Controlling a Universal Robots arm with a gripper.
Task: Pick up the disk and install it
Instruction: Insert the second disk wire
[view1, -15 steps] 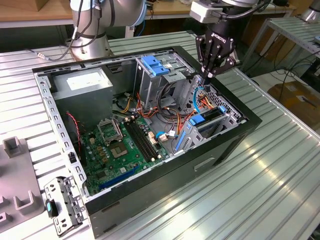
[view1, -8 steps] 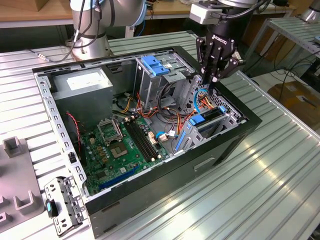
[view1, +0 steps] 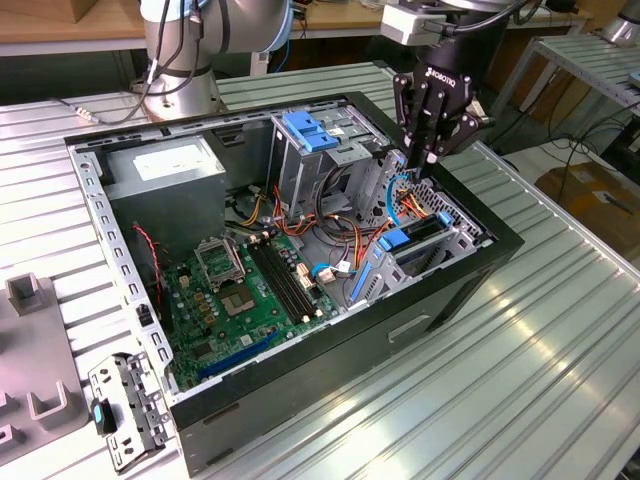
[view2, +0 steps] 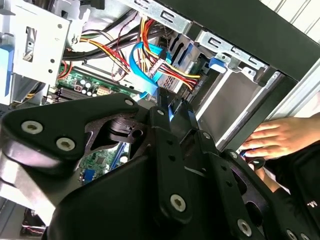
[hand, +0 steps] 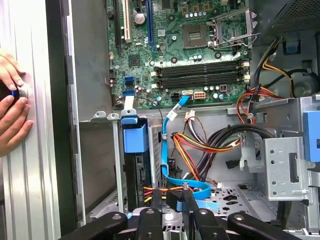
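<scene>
Item: disk (view1: 405, 240). Loc.: on edge in drive bay, approx. 4 o'clock in PC case (view1: 480, 285), exterior view.
Orientation: blue-tab end faces motherboard (view1: 250, 290); long axis runs tab-to-case wall, approx. 8-to-2 o'clock.
Claw (view1: 418, 163): just above, at 1 o'clock of disk, by blue cable (view1: 395, 205); partly open.
Step (est.): install stage, disk looks seated.
Next needs: cable clearance.

- The gripper (view1: 422, 160) carries a short line of white lettering on its black body in the exterior view.
- A white label on the grey power supply (view1: 170, 162) is too small to read.
- Nothing else bears legible print.
</scene>
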